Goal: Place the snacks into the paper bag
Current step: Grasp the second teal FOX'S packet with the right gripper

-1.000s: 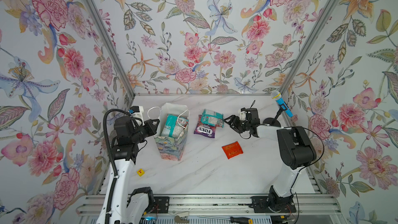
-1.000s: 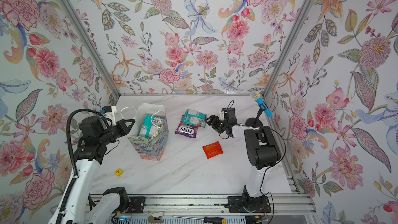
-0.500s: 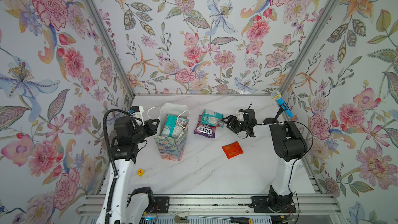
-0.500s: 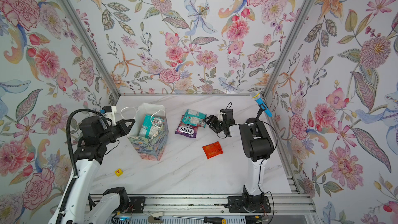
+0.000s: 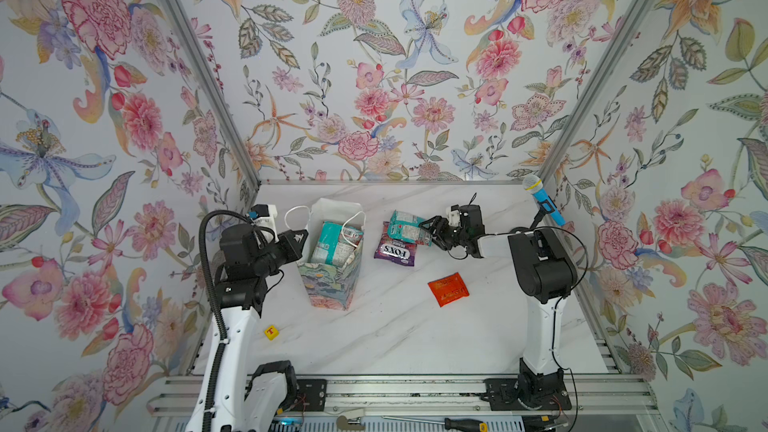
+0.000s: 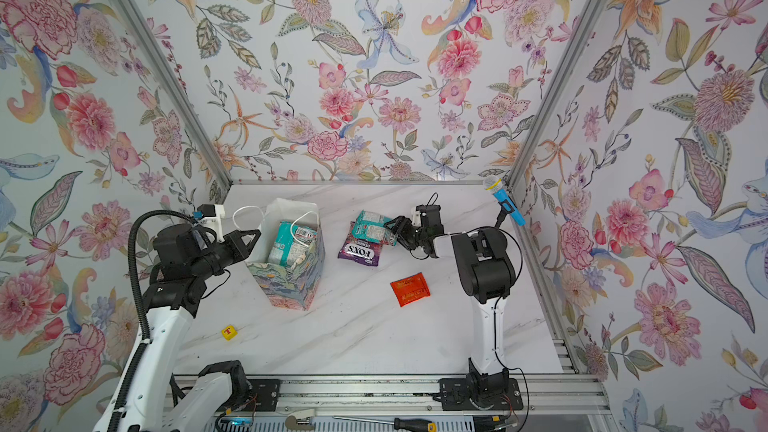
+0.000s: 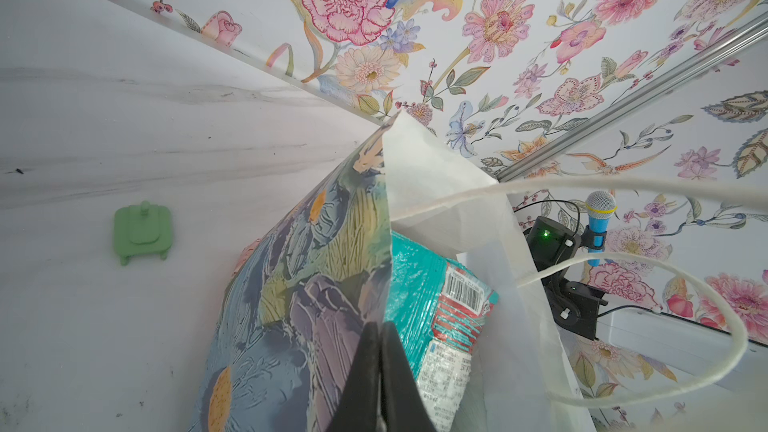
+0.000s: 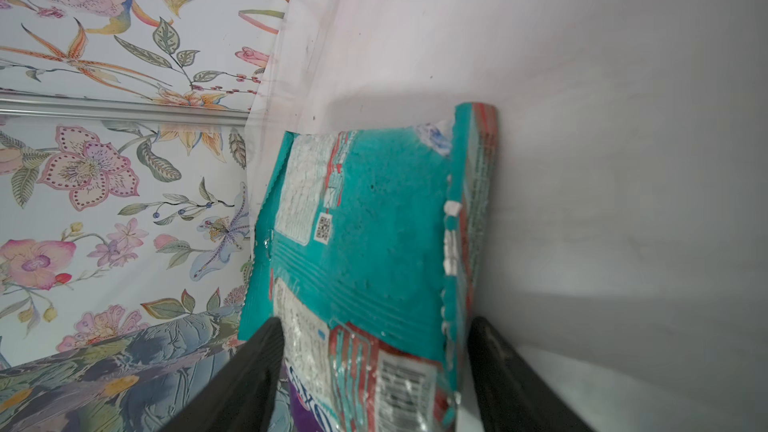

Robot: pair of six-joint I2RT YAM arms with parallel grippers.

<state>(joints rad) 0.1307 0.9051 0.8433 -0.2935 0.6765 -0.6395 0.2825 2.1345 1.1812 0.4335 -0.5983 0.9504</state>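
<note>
Top view: teal packet (image 5: 405, 227) overlapping the purple FOX'S packet (image 5: 394, 250), right of the paper bag (image 5: 328, 280); right gripper (image 5: 426, 229) nearest, at its right end.
Left wrist: left gripper (image 7: 379, 338) pinched shut on the paper bag's rim.
Right wrist: jaws spread, astride the teal packet's near end; long axis apparently pointing away from the right gripper.

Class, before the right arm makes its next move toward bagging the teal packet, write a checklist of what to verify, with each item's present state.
1. The paper bag upright, mouth open: ok.
2. The left gripper shut on the bag's rim: ok.
3. The right gripper straddling the teal packet: ok.
4. Teal packet gripped: not ok, jaws open.
5. The purple packet underneath clear of the jaws: cannot tell.
</note>
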